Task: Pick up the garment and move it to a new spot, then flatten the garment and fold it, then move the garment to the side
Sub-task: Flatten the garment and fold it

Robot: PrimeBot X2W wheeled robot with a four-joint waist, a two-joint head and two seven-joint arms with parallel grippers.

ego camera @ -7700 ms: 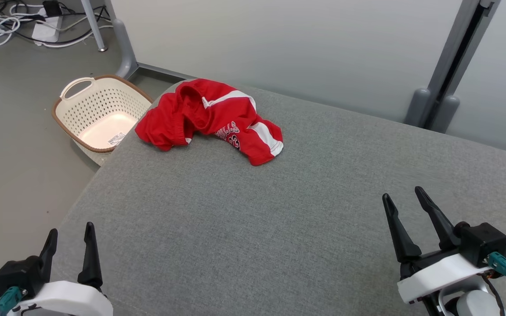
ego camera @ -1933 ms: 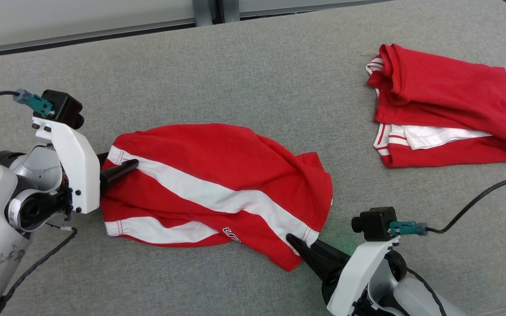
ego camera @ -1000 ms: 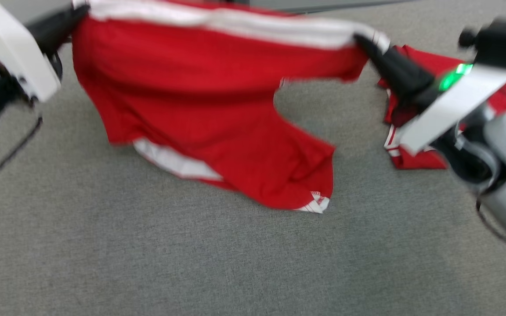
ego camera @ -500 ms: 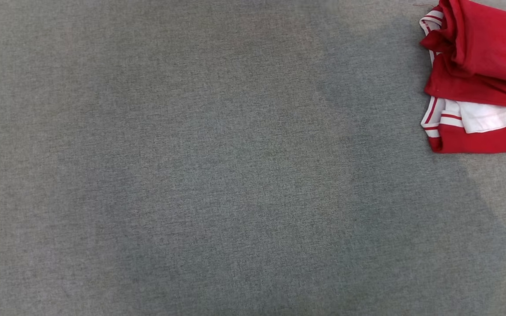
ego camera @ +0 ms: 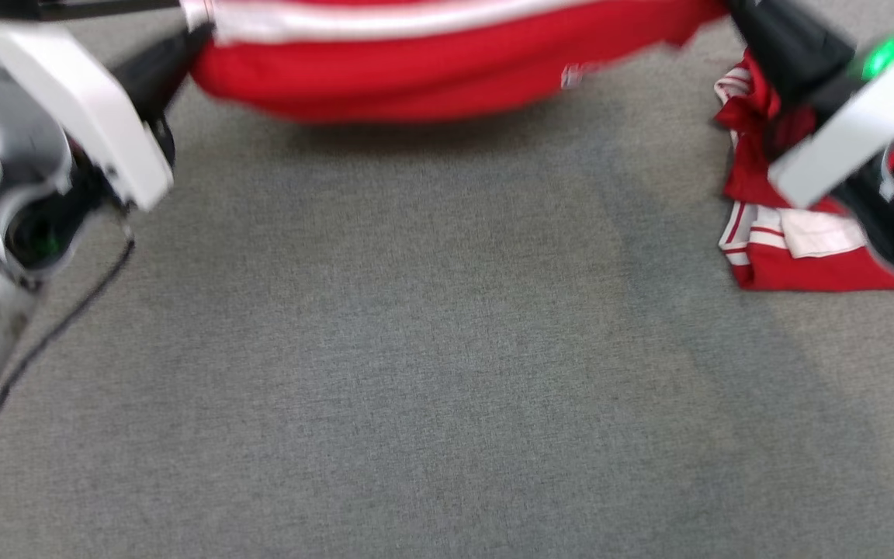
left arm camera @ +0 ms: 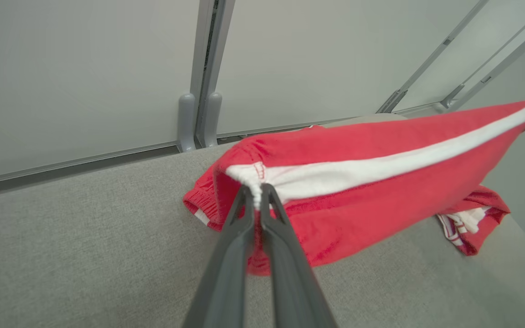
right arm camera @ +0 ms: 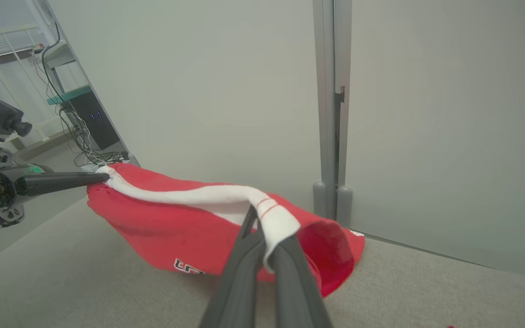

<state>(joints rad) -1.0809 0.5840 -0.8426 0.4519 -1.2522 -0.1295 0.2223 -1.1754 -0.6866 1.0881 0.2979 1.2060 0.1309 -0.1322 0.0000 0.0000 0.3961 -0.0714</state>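
Observation:
The garment point(ego camera: 431, 70) is red shorts with a white side stripe, held stretched in the air across the top of the head view, blurred by motion. My left gripper point(ego camera: 197, 37) is shut on its left end. In the left wrist view the fingers point(left arm camera: 244, 214) pinch the white stripe of the garment point(left arm camera: 381, 191). My right gripper point(ego camera: 738, 15) is shut on the other end. In the right wrist view its fingers point(right arm camera: 285, 259) clamp the stripe, the garment point(right arm camera: 176, 232) sags over the grey surface, and the left gripper point(right arm camera: 100, 178) holds the far end.
A second red and white garment point(ego camera: 773, 248) lies folded at the right of the grey cushioned surface point(ego camera: 431, 349), partly behind my right arm; it also shows as a folded garment point(left arm camera: 470, 223) beyond the held one. A pale wall with a grey post point(right arm camera: 331, 136) stands behind the surface.
The head camera has shifted between frames. A second ago the garment hung from both grippers with its lower edge near the surface; now it is stretched at the view's top.

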